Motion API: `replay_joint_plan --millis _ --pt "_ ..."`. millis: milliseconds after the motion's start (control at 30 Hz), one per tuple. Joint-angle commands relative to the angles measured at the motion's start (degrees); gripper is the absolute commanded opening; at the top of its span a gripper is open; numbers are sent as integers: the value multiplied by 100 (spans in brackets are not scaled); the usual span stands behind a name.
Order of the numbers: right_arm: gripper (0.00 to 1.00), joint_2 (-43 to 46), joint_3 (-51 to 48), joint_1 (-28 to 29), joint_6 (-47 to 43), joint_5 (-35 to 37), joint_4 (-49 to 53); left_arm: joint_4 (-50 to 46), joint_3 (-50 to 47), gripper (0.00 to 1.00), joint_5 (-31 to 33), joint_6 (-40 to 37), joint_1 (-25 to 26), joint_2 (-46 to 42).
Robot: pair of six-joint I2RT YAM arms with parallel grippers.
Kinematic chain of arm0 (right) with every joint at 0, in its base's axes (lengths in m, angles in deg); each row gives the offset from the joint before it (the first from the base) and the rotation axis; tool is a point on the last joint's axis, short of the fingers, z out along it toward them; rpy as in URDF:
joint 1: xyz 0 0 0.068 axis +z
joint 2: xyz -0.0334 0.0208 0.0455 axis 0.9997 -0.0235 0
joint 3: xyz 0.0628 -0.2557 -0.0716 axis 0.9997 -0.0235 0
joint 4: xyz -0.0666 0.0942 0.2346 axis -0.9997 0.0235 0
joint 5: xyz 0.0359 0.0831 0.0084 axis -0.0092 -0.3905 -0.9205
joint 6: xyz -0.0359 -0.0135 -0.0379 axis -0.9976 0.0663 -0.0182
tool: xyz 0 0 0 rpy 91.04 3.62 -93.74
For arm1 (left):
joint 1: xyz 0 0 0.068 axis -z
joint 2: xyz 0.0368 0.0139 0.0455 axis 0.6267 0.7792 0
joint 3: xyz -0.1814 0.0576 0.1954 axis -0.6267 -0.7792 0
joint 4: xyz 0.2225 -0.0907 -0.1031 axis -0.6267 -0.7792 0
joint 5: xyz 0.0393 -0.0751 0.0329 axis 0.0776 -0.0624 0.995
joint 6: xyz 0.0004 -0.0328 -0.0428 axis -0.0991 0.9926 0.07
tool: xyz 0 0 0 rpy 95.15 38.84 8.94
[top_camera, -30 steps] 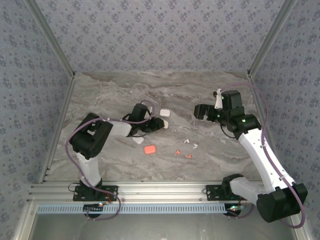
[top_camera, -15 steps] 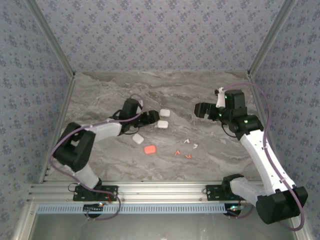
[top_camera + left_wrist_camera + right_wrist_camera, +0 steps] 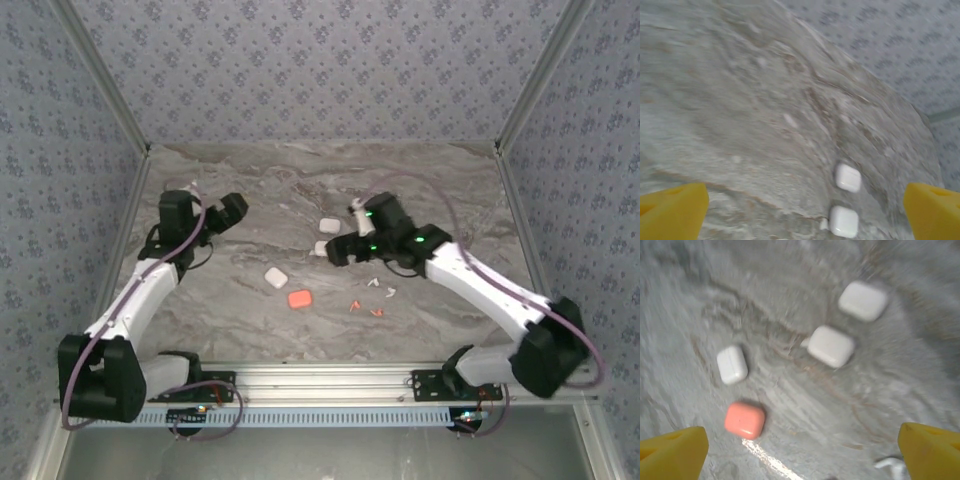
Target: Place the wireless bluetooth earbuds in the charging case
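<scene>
Earbuds (image 3: 372, 283) lie loose near the right jaws.

We count four charging cases: one coral case (image 3: 744, 419) and three white, namely the upper white case (image 3: 863, 300), the middle white case (image 3: 831, 346) and the left white case (image 3: 732, 364). At three o'clock from the coral one we make out four tiny earbuds: two white earbuds (image 3: 372, 283) and two red earbuds (image 3: 353, 303).

Marble table (image 3: 250, 180): 3 white cases (image 3: 276, 277), red case (image 3: 299, 298), earbuds (image 3: 372, 283).
</scene>
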Motion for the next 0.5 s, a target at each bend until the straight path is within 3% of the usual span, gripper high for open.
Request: replay_joint_plan --millis 0,233,467 --pt "100 -868 584 652 134 433 194 -544 -148 99 -261 154 -469 -237" --pt "96 -2853 2224 1569 -127 669 705 -630 -519 99 -499 266 -1173 -621" --pt "86 -4254 3500 1855 -651 958 1397 -731 -710 99 -503 272 -1358 -838"
